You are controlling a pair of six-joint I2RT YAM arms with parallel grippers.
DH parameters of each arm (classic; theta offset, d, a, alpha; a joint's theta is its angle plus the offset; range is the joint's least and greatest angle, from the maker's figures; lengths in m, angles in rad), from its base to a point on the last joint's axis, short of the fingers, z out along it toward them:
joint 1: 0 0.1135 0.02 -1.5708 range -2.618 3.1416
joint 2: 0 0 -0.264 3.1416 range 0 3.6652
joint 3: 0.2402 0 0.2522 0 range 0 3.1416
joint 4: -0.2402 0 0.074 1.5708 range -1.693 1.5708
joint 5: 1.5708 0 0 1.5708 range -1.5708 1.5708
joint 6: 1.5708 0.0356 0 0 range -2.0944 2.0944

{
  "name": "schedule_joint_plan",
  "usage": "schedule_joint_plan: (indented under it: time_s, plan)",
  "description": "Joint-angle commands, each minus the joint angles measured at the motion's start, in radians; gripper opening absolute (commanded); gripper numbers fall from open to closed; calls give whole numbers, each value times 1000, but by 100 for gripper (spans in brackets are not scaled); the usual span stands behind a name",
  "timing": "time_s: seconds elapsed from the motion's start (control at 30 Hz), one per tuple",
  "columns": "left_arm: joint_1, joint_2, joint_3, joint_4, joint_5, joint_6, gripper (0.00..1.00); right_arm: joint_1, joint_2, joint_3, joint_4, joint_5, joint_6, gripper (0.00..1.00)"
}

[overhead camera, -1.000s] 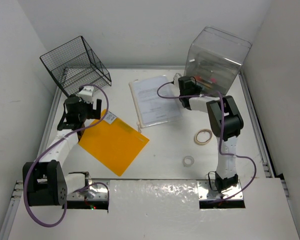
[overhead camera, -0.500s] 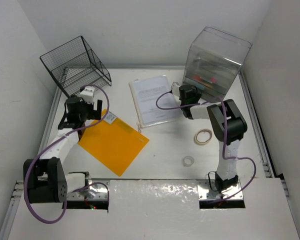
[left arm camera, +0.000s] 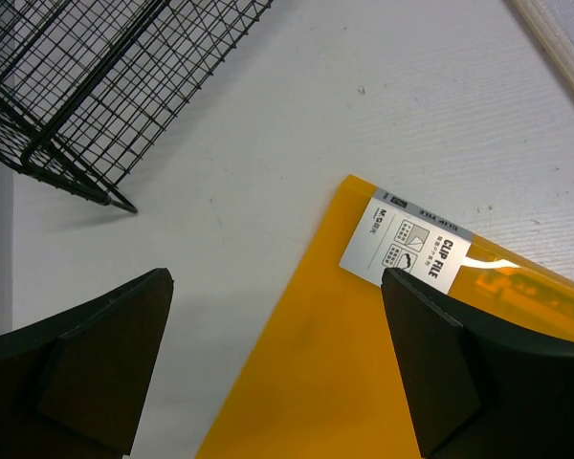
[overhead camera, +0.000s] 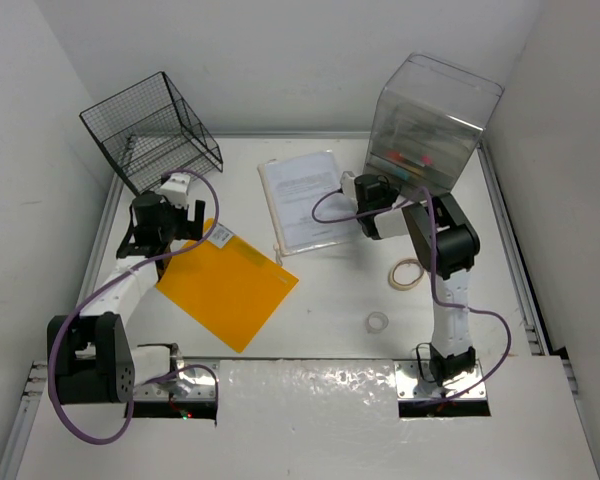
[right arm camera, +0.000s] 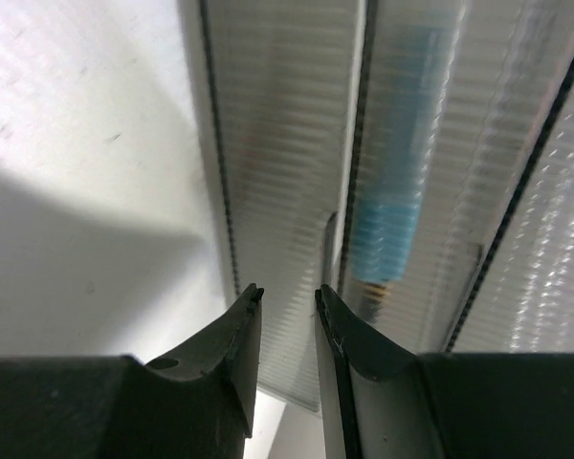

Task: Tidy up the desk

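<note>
At the drawer box point(overhead camera: 435, 110), right gripper point(right arm camera: 287, 292) barely parted, empty — left gripper point(left arm camera: 275, 277) agape.

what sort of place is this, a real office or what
Probably a robot test cell staged as an office: a white railed desk boxed in by blank walls, a left arm and right arm bolted at its near edge, plus an orange clip file and wire rack.

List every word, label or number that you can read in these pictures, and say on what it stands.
"CLIP FILE": on the white label at the corner of the orange clip file.
Smaller print and little diagrams on the same label: too small to read.
Lines of text on the printed sheets: too small to read.
</note>
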Motion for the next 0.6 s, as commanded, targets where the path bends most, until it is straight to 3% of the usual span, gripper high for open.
schedule_joint_plan:
  time_s: [0.0,0.57]
  plan:
    - [12,5,39,28,17,5,89,0,3,70,80,41,-43,27]
    - [12,14,45,16,28,7,89,-2,69,67,157,50,-130,25]
